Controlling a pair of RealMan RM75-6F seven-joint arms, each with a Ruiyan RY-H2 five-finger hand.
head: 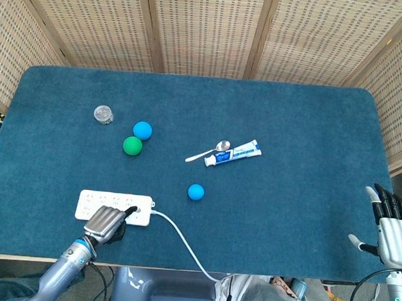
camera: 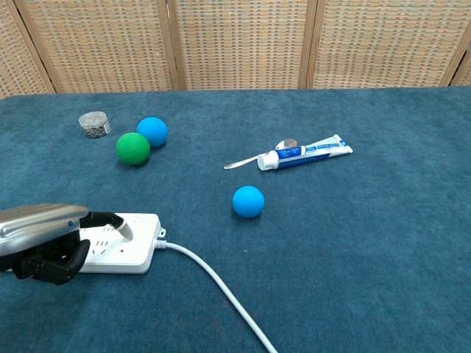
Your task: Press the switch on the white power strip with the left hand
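The white power strip (head: 99, 203) (camera: 140, 250) lies near the table's front left edge, its white cable (head: 182, 241) (camera: 213, 287) running off to the right and over the front edge. My left hand (head: 106, 220) (camera: 45, 239) lies over the strip's front right part, most fingers curled in, one finger stretched out with its tip (head: 133, 210) (camera: 125, 232) down on the strip's cable end. The switch itself is hidden under that finger. My right hand (head: 391, 230) hangs past the table's front right corner with fingers spread, holding nothing; the chest view does not show it.
A green ball (head: 132, 145) (camera: 133, 148) and a blue ball (head: 142, 130) (camera: 152, 131) sit behind the strip, a small clear jar (head: 103, 114) (camera: 93, 124) further left. Another blue ball (head: 196, 192) (camera: 249, 201) lies mid-table. A toothpaste tube (head: 233, 154) (camera: 305, 155) and spoon (head: 206, 151) (camera: 257, 157) lie beyond it.
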